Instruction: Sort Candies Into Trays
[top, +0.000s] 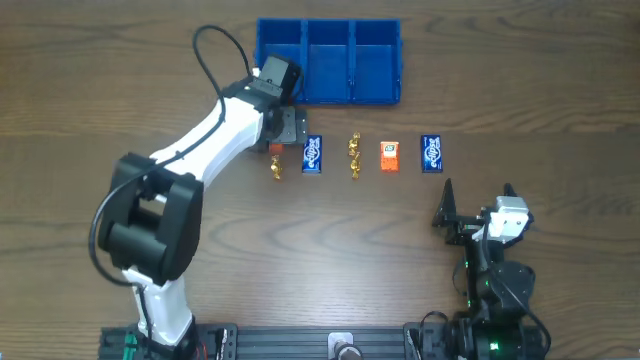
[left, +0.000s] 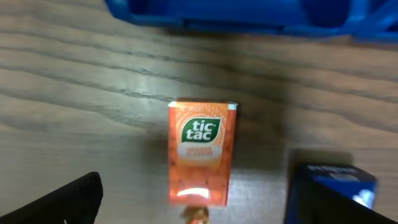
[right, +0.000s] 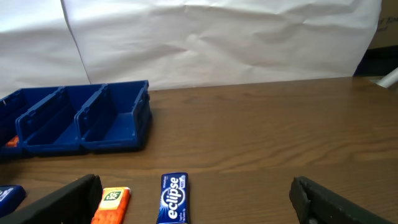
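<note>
Within the left pincer (left: 196, 186), apparently agape, orange box (left: 202, 149), long axis toward tray (left: 217, 15).

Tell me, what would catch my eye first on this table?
The bright blue plastic three-compartment tray at the far middle of the wooden table stands out first. The open left gripper, on a white arm, hangs by the tray's near wall, over an orange plastic mint box. In front of the tray lies a row of sweets: gold-wrapped candies, another orange box and flat blue packs.
</note>
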